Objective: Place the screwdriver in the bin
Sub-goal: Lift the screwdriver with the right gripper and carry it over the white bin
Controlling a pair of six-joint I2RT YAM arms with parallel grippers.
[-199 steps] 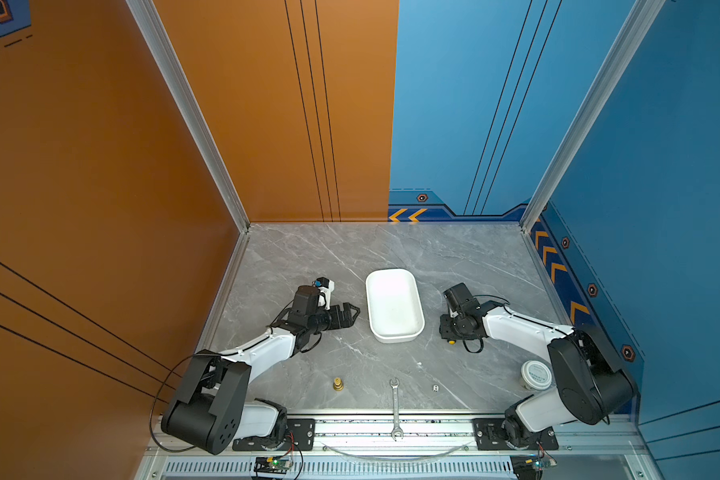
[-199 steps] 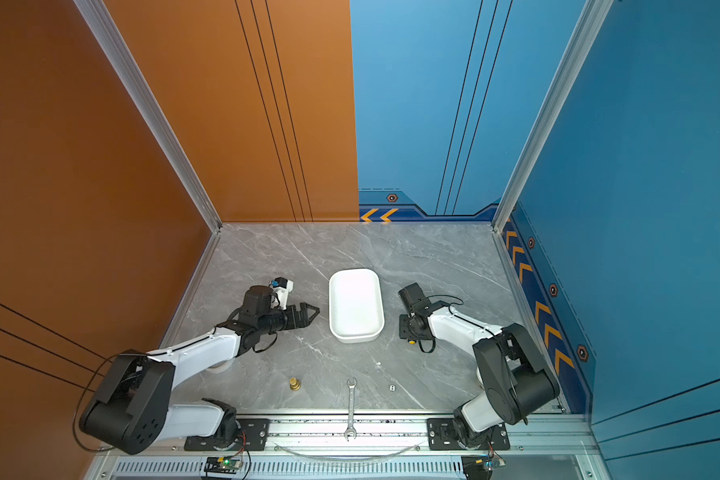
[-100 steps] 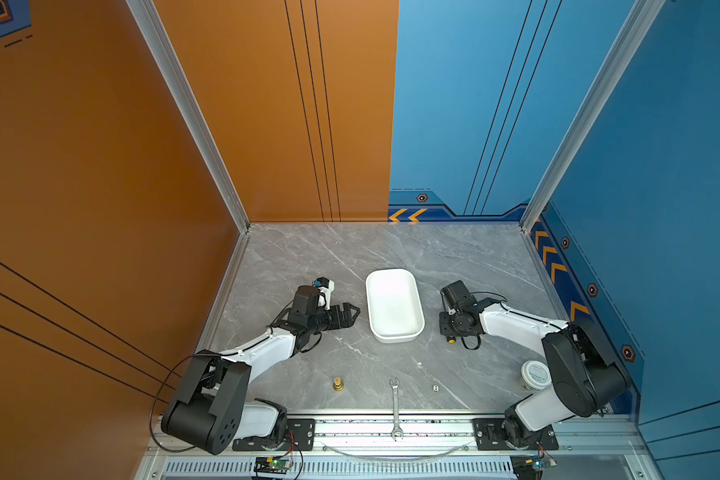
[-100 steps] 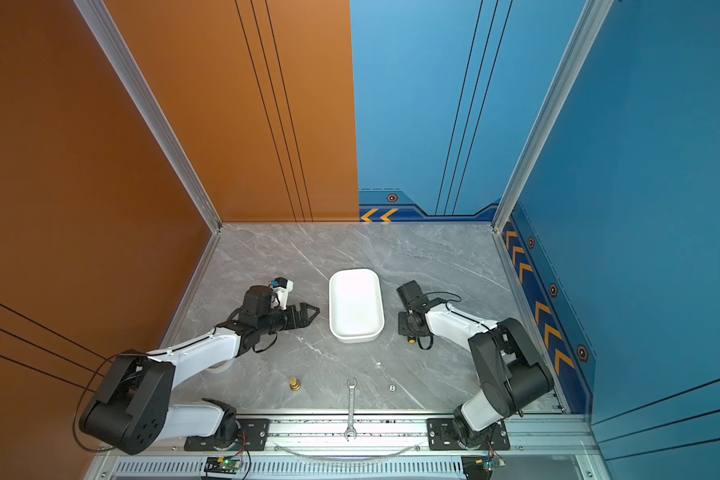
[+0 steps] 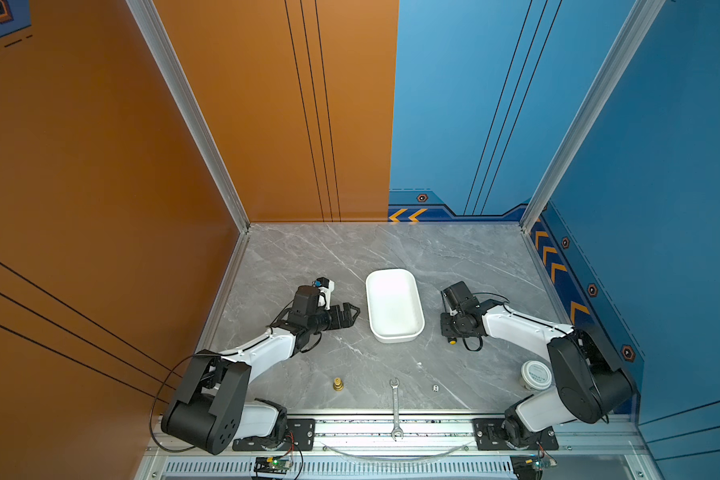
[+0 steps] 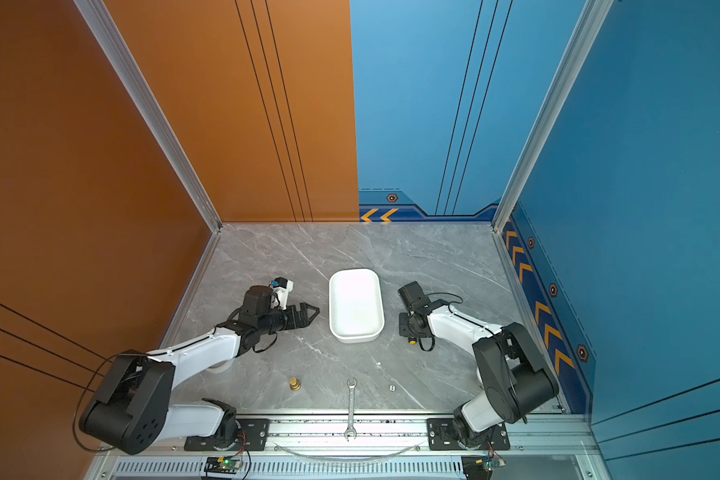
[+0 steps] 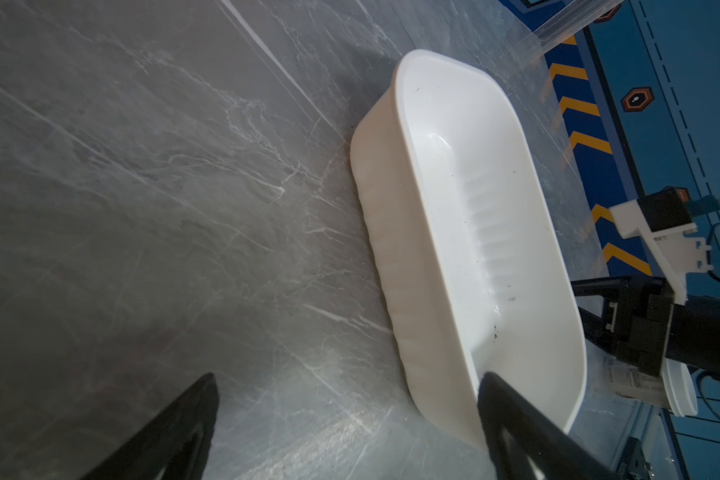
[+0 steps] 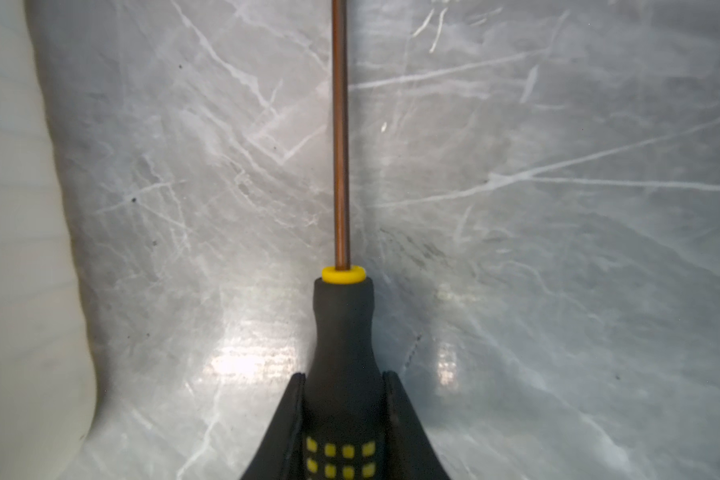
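Note:
The screwdriver lies on the grey marble table just right of the bin, its thin shaft pointing toward the far wall. My right gripper is shut on its black handle, above the yellow dots. In both top views the right gripper covers most of the tool. Only the yellow end cap peeks out on the near side. The white bin is empty. My left gripper stands open just left of it, holding nothing.
A silver wrench lies at the table's front edge. A small brass piece sits to its left and a tiny white cube to its right. A round white jar stands by the right arm's elbow.
My right gripper's jaws have closed onto the screwdriver handle. The left arm and the bin have not moved.

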